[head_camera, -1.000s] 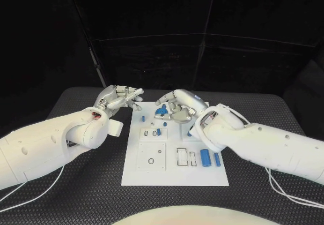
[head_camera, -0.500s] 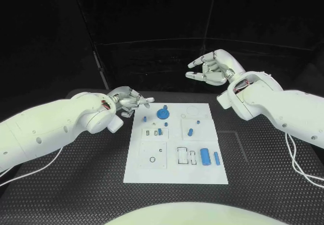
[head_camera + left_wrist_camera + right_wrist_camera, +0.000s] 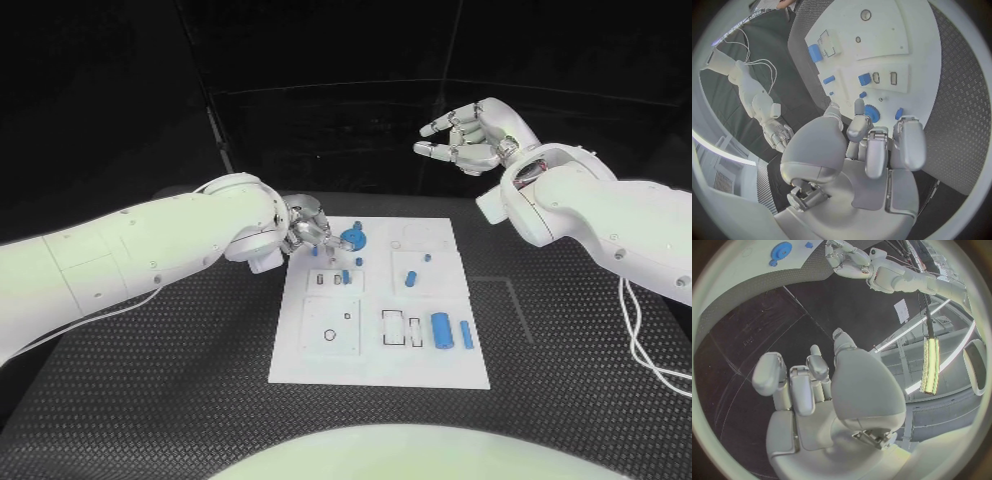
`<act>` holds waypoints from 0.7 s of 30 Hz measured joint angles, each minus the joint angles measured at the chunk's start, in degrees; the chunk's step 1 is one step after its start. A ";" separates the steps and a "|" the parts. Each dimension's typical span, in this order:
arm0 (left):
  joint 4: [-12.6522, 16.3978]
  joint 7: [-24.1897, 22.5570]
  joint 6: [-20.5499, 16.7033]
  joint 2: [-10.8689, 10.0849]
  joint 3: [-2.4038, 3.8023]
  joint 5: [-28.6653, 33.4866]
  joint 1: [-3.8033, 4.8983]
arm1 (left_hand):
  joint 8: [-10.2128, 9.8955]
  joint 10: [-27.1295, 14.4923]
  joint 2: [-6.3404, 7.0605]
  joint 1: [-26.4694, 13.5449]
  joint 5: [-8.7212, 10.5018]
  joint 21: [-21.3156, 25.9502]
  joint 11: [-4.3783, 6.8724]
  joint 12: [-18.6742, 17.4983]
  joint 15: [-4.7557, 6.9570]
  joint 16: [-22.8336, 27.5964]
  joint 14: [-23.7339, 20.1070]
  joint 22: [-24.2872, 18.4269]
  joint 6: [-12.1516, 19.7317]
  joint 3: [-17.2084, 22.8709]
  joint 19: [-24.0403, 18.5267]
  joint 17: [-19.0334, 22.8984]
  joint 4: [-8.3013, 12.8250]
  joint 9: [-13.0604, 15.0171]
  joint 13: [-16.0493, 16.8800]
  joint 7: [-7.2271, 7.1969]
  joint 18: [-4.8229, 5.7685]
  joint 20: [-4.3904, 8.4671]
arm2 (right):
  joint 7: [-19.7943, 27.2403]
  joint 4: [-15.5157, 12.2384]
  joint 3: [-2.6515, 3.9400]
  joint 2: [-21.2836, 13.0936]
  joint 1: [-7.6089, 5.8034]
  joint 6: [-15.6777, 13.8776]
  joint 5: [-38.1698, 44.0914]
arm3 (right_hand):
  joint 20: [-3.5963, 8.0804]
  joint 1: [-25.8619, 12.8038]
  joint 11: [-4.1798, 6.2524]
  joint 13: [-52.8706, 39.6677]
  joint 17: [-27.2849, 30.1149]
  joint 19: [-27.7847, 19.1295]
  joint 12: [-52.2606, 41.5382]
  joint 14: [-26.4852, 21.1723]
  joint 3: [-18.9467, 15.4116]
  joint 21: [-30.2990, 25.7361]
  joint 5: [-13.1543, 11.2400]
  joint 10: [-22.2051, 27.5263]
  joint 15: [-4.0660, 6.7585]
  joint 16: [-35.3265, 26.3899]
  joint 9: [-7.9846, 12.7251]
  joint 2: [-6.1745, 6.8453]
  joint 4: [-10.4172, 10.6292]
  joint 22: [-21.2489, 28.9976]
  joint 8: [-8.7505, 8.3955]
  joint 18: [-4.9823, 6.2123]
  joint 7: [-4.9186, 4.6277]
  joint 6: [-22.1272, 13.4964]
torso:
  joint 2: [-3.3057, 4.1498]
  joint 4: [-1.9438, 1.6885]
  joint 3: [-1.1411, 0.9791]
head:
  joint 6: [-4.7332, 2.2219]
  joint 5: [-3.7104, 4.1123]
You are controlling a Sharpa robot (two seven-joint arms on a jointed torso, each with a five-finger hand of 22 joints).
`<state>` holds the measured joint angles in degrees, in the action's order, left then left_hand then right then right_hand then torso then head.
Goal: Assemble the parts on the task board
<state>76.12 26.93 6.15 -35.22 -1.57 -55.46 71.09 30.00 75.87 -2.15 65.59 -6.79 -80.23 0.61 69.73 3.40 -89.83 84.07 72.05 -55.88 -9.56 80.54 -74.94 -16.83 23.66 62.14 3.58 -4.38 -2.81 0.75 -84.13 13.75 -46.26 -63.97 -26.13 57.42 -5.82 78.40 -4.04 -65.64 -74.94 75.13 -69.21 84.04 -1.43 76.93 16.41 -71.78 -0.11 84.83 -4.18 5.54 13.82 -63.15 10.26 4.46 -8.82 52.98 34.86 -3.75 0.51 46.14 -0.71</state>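
At the board's eleven o'clock corner, the left hand hovers empty, fingers loosely apart, beside the blue gear. Right hand hangs high at one o'clock, open and idle. Looks like the gear's step on the task board: next, a careful pinch on it.

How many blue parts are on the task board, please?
8: a gear by the left hand, three small pieces just nearer, two pieces right of those, and a thick cylinder and slim bar near the board's right corner. The hand may hide more.

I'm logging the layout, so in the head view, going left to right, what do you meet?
Silver left robot hand → round blue gear part → upright blue cylinder part → raised silver right robot hand.
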 measured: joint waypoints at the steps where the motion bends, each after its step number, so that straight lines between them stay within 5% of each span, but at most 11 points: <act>1: -0.32 0.24 0.44 0.43 -0.10 -0.34 0.10 | 0.19 0.00 0.02 -0.02 0.30 -0.21 0.00 0.20 0.00 0.00 0.00 0.35 0.00 -0.29 0.00 0.00 0.16 0.22 0.31 0.00 0.00 0.00 | -0.11 0.11 0.00 0.14 0.00 0.11 -0.10 | -0.02 -0.14 -0.05 0.11 0.00 -0.02 0.00 0.00 -0.20 0.00 0.07 0.05 0.00 -0.15 0.00 -0.17 0.07 0.13 0.00 0.00 0.00 0.00 | 0.00 -0.01 -0.02 | 0.05 -0.07; 21: -8.26 2.76 8.72 7.38 -0.55 -3.75 0.70 | -0.30 -0.63 0.65 -2.49 3.74 -0.49 -1.04 0.39 -0.01 0.00 -0.01 0.31 2.25 -2.83 -0.24 0.01 0.01 1.65 0.61 1.02 -0.01 -0.19 | -2.50 0.94 -0.01 1.82 -0.01 4.28 0.33 | -0.11 0.09 0.16 0.65 0.01 -0.72 0.50 0.00 -1.50 -0.88 1.94 0.25 0.00 -0.69 0.06 -0.37 0.74 1.37 0.00 0.91 0.00 0.00 | 0.16 0.04 -0.06 | 1.22 0.09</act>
<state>67.86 29.69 14.87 -27.84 -2.13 -59.22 71.78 29.70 75.24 -1.50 63.10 -3.05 -80.72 -0.42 70.12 3.39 -89.83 84.06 72.36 -53.64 -12.39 80.30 -74.93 -16.82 25.31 62.75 4.60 -4.39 -3.00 -1.75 -83.19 13.74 -44.45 -63.97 -21.85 57.75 -5.94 78.49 -3.88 -64.99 -74.93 74.41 -68.71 84.04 -2.93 76.05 18.34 -71.53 -0.11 84.14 -4.13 5.17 14.56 -61.77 10.26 5.37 -8.82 52.97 35.02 -3.70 0.45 47.36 -0.63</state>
